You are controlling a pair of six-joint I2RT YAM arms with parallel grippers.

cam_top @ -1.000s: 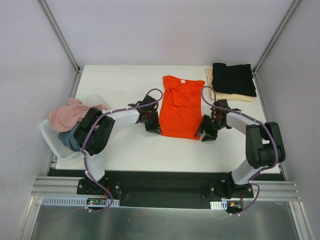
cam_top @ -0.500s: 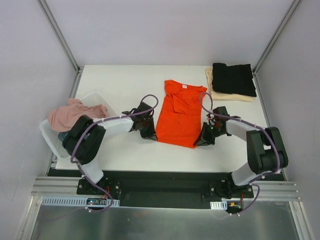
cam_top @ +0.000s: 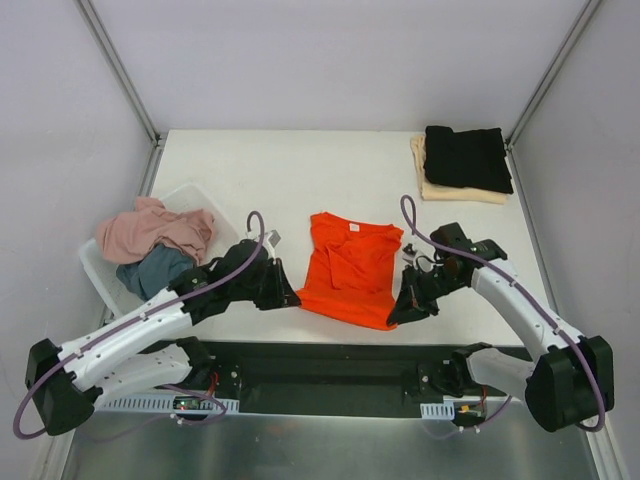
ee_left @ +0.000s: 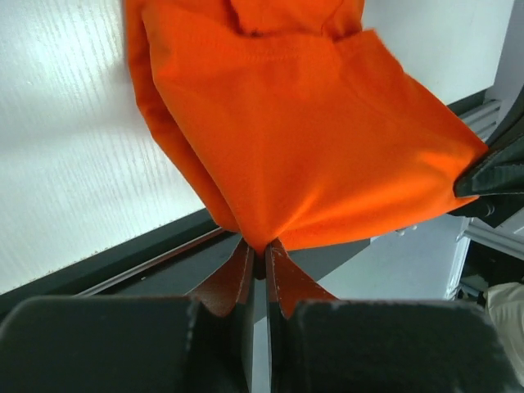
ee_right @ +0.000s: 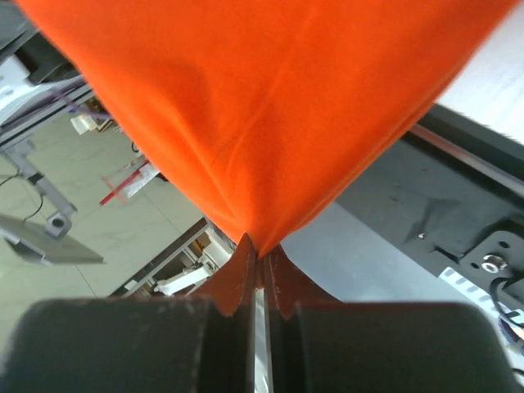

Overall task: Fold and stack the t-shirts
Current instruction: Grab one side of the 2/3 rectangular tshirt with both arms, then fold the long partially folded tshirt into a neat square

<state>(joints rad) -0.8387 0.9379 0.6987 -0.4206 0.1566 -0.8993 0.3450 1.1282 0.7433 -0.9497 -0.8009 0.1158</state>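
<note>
From above, my fingertips are hard to make out. My left gripper [cam_top: 287, 298] and right gripper [cam_top: 398, 314] are dark shapes at the near corners of the orange-red t-shirt [cam_top: 350, 268]. It is stretched between them with its near end lifted, collar away from me, near the front edge of the table [cam_top: 260, 170]. At the far right, a cream shirt [cam_top: 450, 192] is mostly hidden under a black shirt [cam_top: 467, 158]. In the white tub [cam_top: 93, 268], a pink shirt [cam_top: 155, 228] partly covers a grey-blue shirt [cam_top: 150, 272].

My left wrist view shows my left gripper [ee_left: 256, 255] pinching one hem corner of the orange-red t-shirt [ee_left: 303, 139], with the cloth fanning upward.

My right wrist view shows my right gripper [ee_right: 260, 250] likewise pinching a corner. The orange-red t-shirt [ee_right: 270, 106] fills the view, its far end cut off.
</note>
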